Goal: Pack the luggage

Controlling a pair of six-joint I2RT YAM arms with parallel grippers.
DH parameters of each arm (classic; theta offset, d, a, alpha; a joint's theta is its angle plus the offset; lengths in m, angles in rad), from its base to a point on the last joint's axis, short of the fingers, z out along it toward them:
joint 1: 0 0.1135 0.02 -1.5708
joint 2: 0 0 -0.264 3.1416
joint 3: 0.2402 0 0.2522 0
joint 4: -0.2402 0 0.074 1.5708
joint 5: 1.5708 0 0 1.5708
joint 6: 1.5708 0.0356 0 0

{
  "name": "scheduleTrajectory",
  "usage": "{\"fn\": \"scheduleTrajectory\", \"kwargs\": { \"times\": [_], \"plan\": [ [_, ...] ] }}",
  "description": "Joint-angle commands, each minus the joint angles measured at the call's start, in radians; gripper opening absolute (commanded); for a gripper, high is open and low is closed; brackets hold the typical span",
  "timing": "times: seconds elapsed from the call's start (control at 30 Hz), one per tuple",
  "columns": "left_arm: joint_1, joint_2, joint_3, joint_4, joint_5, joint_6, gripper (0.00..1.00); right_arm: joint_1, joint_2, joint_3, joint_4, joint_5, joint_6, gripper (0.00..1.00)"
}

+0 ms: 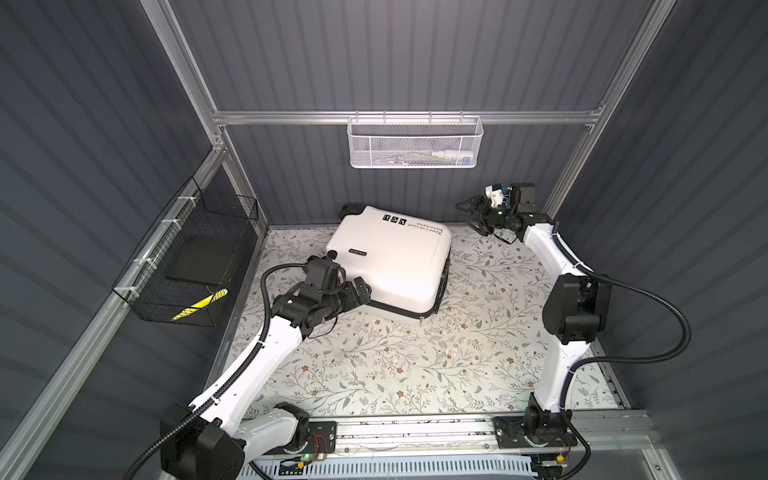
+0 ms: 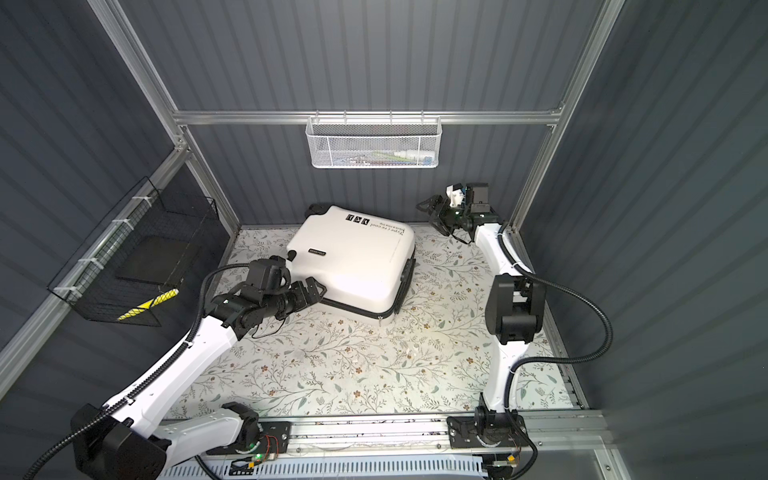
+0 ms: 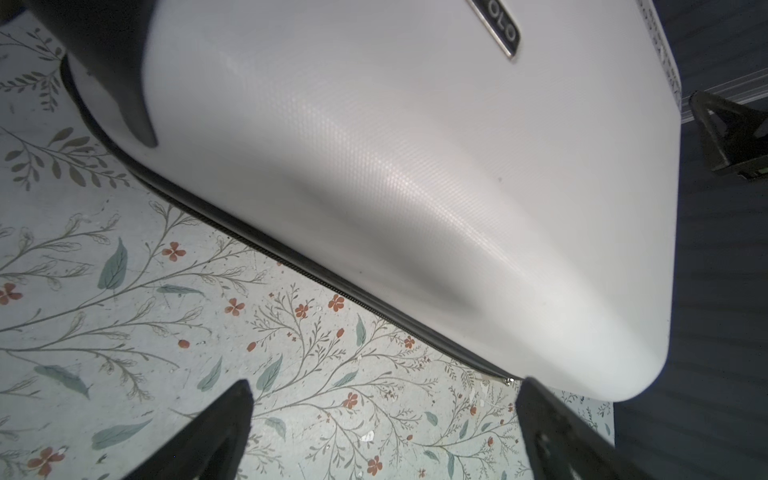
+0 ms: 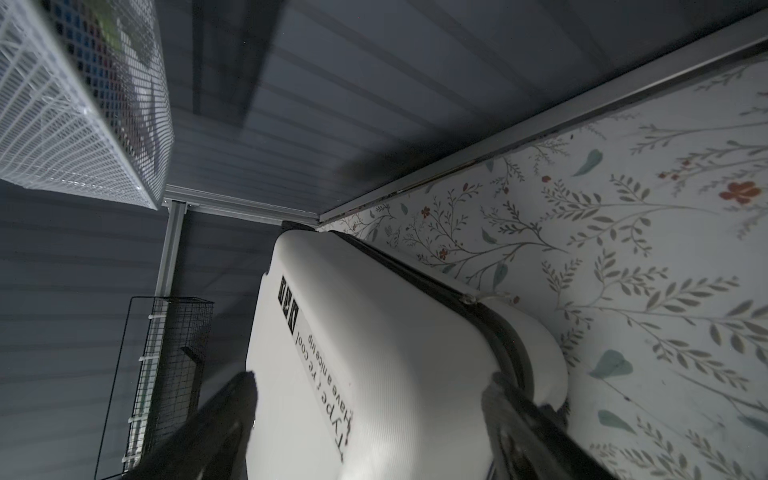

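The closed luggage (image 1: 390, 257) lies flat by the table's (image 1: 415, 365) back edge. Its stiff, slick shell likely favours a hold at the zipper seam (image 3: 291, 266). The left gripper (image 1: 362, 291) is spread beside its near side, and the right gripper (image 1: 469, 218) is spread and empty near the back-right corner

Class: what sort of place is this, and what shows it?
Most likely a robot test cell: ribbed grey wall panels on an aluminium frame enclose it, a left arm and right arm stand on a front rail, and the luggage lies on a floral tabletop.
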Motion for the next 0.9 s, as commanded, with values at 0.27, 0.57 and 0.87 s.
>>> {"fn": "scheduleTrajectory", "kwargs": {
  "times": [0.27,0.57,0.87],
  "plan": [
    [0.002,-0.014,-0.081,0.284,0.004,-0.058,1.0,0.024,0.178,0.155,0.136,-0.106,0.114,0.85],
    [0.001,0.04,-0.067,0.346,0.024,-0.048,1.0,0.061,0.211,0.154,0.174,-0.174,0.112,0.83],
    [0.001,0.08,-0.037,0.357,0.036,-0.027,1.0,0.092,0.162,0.067,0.183,-0.272,0.074,0.79]
  ]
}}
